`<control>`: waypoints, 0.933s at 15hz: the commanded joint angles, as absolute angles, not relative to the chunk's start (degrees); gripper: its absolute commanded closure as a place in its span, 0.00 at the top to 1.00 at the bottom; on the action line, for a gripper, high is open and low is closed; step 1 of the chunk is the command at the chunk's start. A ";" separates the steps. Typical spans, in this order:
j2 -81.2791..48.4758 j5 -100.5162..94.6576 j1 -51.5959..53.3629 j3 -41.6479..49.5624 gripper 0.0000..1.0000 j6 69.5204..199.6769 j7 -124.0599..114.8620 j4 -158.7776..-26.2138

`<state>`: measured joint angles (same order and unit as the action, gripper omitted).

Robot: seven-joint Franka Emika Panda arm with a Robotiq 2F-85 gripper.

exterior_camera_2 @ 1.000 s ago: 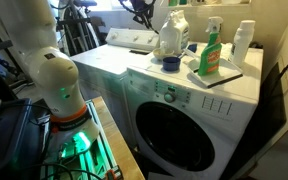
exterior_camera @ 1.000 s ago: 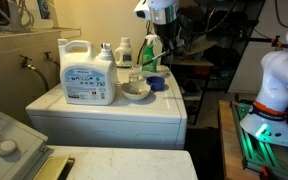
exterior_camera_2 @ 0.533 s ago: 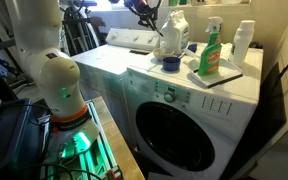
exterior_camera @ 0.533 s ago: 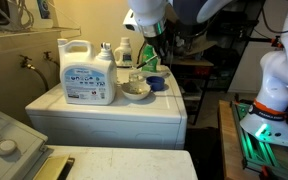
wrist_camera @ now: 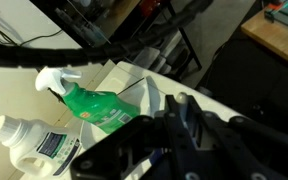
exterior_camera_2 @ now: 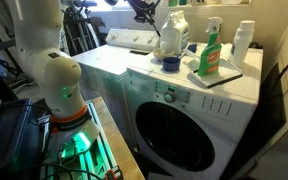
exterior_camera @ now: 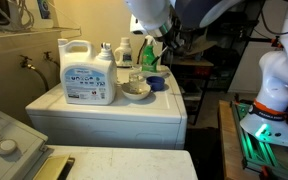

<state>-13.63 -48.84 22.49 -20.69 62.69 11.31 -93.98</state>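
Wrist view: green spray bottle (wrist_camera: 96, 106) and white bottle (wrist_camera: 29, 140) side by side on white washer top (wrist_camera: 134, 78); dark gripper (wrist_camera: 189, 130) blurred in foreground, jaw state cannot be told

Exterior views add: gripper in the air above the washer top, near the spray bottle, apparently holding something thin; large detergent jug (exterior_camera: 87, 72), bowl (exterior_camera: 136, 90) and blue cup (exterior_camera: 156, 84) grouped just beside the bottle; light tray (exterior_camera_2: 227, 77) under the spray bottle; round door (exterior_camera_2: 179, 130) on the washer front

Room: 2nd machine (exterior_camera_2: 134, 38) adjoining; white robot base (exterior_camera_2: 49, 70) on a green-lit stand (exterior_camera: 259, 125); cluttered shelving behind
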 commanded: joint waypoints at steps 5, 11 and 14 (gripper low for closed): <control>-15.72 -48.01 23.59 -21.36 0.14 62.28 22.32 -89.52; -20.01 -54.78 26.43 -21.49 0.03 61.93 21.53 -87.39; -22.44 -58.90 27.67 -21.14 0.03 62.71 21.85 -85.55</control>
<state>-19.65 -54.87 26.45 -21.45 62.64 22.36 -87.99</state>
